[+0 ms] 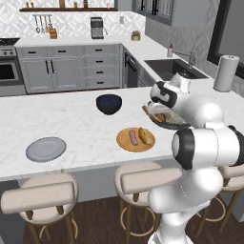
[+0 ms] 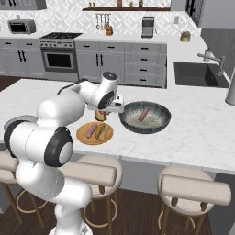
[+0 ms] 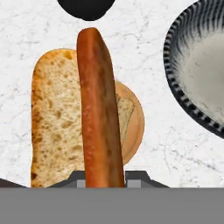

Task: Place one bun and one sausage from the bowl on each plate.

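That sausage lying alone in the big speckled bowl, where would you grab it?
Across the middle of the sausage, straight down from above. It lies flat, slantwise on the floor of the bowl, so fingers should straddle its narrow width; the raised rim hinders a sideways approach.

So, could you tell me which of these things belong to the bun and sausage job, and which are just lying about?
Job:
speckled bowl
tan plate
grey plate
sausage in the gripper
bun beside it

Lying about:
dark blue bowl
paper towel roll
coffee machine
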